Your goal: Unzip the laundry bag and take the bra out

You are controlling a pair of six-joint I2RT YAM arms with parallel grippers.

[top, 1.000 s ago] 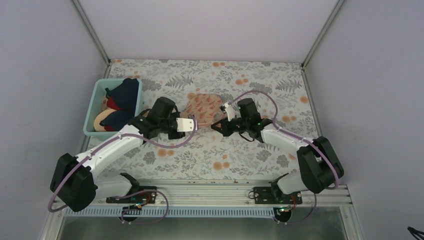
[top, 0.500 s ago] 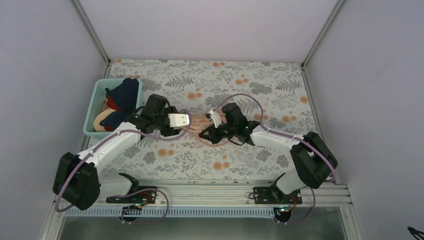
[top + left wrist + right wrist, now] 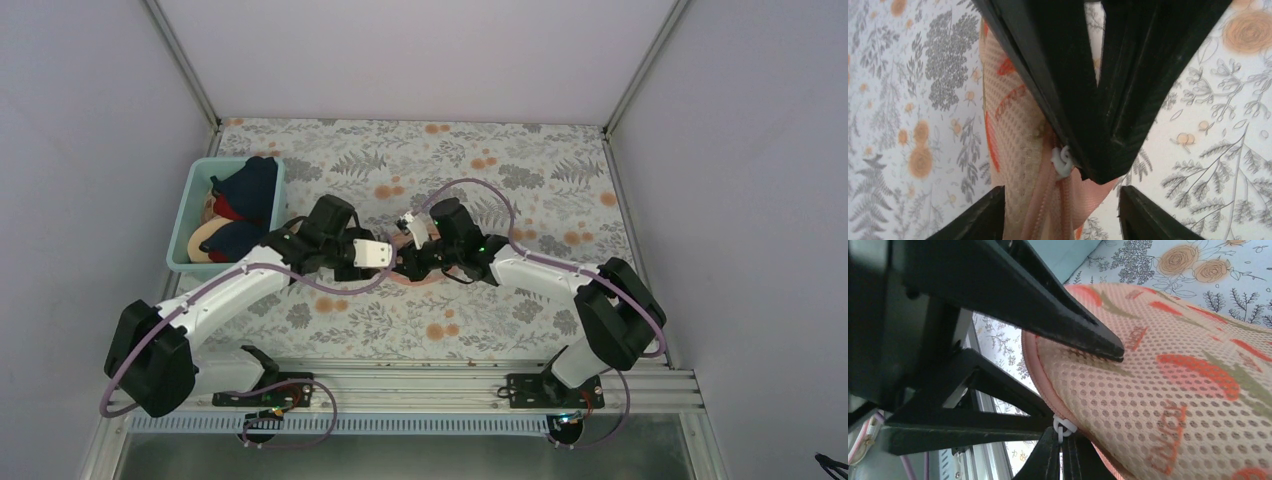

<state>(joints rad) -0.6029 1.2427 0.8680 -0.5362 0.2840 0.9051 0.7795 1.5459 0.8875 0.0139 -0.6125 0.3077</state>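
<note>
The peach-pink floral laundry bag [image 3: 1158, 380] lies mid-table, mostly hidden under both grippers in the top view [image 3: 402, 243]. My right gripper [image 3: 1063, 436] is shut on the bag's small white zipper pull [image 3: 1064, 426] at the bag's rim. The left wrist view shows the same pull [image 3: 1062, 162] pinched by the right gripper's black fingers [image 3: 1088, 100]. My left gripper [image 3: 1061, 190] is open and straddles the bag's edge [image 3: 1013, 135]; one of its fingers [image 3: 1073, 325] rests on the bag's top, the other sits below. The mustard bra is not in view.
A teal plastic bin [image 3: 196, 182] with navy-and-red and beige bras stands at the left, just behind my left arm. The floral tablecloth [image 3: 520, 160] covers the table. Grey walls close in the back and both sides.
My right gripper has moved left and nearer, bringing the bag's edge with it. My left gripper drew back, then came in around the bag. The bag, plainly visible before, is now mostly covered.
</note>
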